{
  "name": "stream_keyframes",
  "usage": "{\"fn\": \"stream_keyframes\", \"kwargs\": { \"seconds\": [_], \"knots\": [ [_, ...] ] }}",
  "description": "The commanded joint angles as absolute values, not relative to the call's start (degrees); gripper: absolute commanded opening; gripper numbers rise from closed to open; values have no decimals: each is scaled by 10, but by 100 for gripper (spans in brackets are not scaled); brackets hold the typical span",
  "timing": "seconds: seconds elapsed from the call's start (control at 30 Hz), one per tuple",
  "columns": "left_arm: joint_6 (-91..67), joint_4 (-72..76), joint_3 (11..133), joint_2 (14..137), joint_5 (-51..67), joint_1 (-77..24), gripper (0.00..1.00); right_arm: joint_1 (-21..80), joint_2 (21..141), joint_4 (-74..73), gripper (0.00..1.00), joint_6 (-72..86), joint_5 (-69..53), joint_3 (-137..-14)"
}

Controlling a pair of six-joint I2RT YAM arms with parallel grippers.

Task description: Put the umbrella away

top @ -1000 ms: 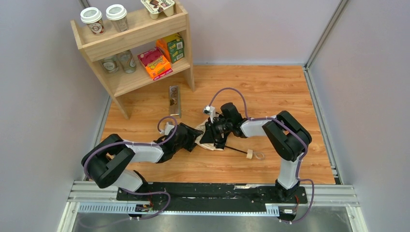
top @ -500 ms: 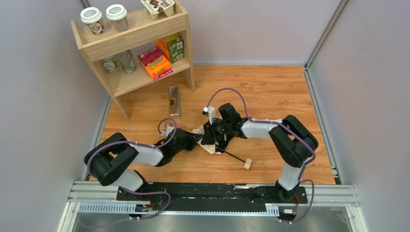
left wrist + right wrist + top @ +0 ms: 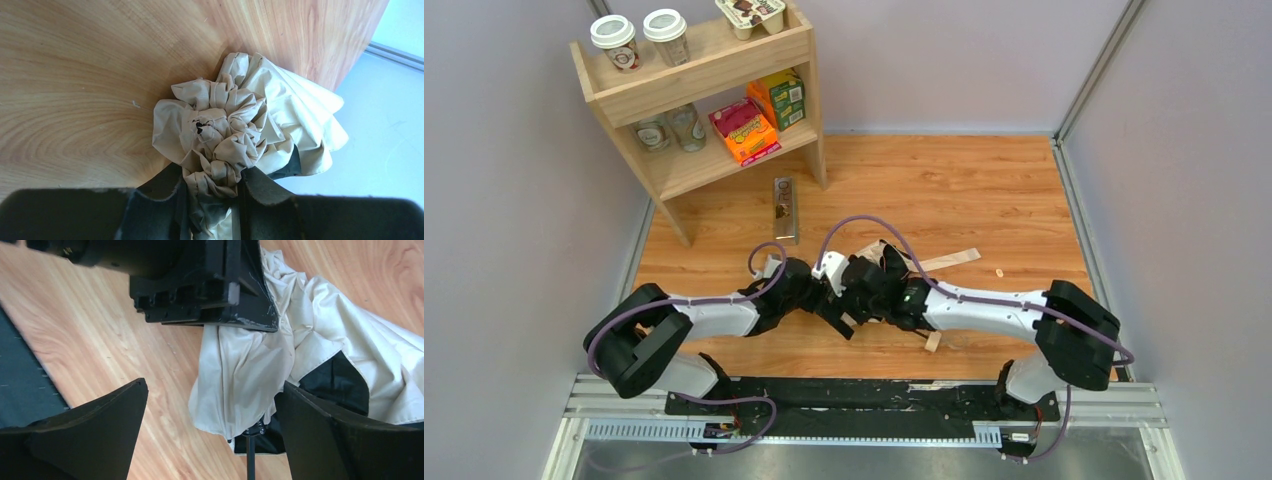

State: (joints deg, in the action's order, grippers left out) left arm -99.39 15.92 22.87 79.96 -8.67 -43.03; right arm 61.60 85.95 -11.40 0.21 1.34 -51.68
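The umbrella (image 3: 220, 130) lies on the wooden floor between both arms, its pale beige canopy crumpled. My left gripper (image 3: 212, 200) is shut on a bunched fold of that canopy. My right gripper (image 3: 214, 390) stands wide open, with the canopy's edge (image 3: 240, 370) and the thin black shaft (image 3: 248, 455) between its fingers, touching neither. From above, the two grippers meet at the floor's middle, left (image 3: 822, 298) and right (image 3: 848, 315). A bit of canopy (image 3: 876, 250) shows behind them. The light wooden knob handle (image 3: 934, 342) lies just below the right forearm.
A wooden shelf (image 3: 714, 70) with cups, jars and boxes stands at the back left. A silver packet (image 3: 785, 208) lies on the floor beside its leg. A pale strip (image 3: 949, 260) and a small crumb (image 3: 999, 272) lie right of the grippers. Grey walls enclose the floor.
My right gripper has let go and opened wide, and it has risen a little. My left gripper has closed on the canopy. The knob handle has shifted.
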Motion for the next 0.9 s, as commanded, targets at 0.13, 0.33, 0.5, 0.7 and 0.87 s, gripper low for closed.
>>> {"fn": "stream_keyframes", "kwargs": {
  "seconds": [0.13, 0.33, 0.5, 0.7, 0.87],
  "knots": [
    [-1001, -14, 246, 813, -64, -429, 0, 697, 977, -5, 100, -86, 338, -518],
    [-1017, -37, 245, 799, -57, -428, 0, 703, 1044, 33, 88, -58, 435, -512],
    [-1017, -42, 243, 788, -64, -428, 0, 698, 1035, 38, 33, -30, 421, -477],
    [-970, -9, 231, 762, -89, -427, 7, 647, 1005, 46, 0, -9, 269, -431],
    [-914, 37, 186, 667, -149, -425, 81, 590, 977, 58, 0, -8, 50, -403]
  ]
}}
